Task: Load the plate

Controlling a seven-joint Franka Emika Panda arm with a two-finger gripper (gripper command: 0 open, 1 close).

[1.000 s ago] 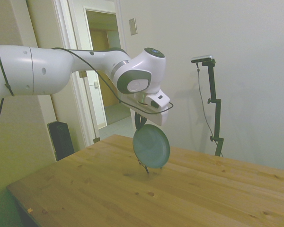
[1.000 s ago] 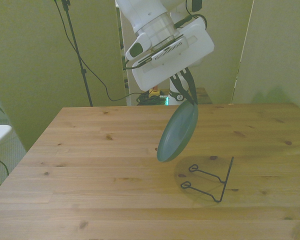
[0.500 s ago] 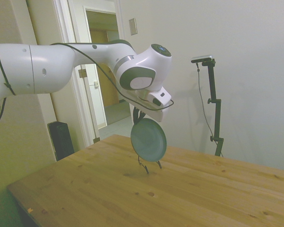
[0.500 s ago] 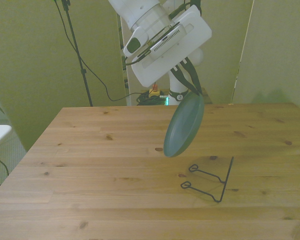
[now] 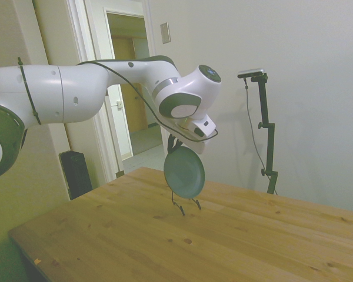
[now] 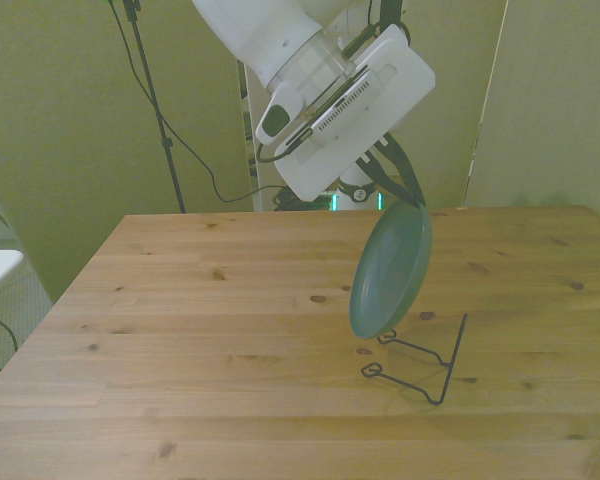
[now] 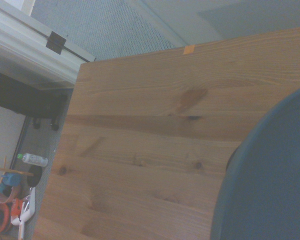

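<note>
Right now we see the plate [image 6: 391, 272] hanging on edge below the jaws, which pinch its top rim near the upper middle of the front view; the gripper [image 6: 398, 192] holds it clear of the table [image 6: 180, 330]. In that view the plate tilts, its lower edge toward the frame's left and its face turned toward the frame's left, and its bottom sits just above the looped feet of the wire stand [image 6: 420, 360] at lower right of centre. We cannot tell whether plate and stand touch.

From the side view the plate [image 5: 184, 172] shows its round face at mid-frame, with two stand prongs [image 5: 187, 205] poking out just under it; the stand's tall back wire shows only in the front view. Up close, the wrist view gives only a blurred dark arc of the plate [image 7: 270, 185] at lower right over the wood grain, with the floor beyond the table's edge.

The arm [image 5: 106, 97] reaches in level from the side view's left, wrist bent down over the plate.
</note>
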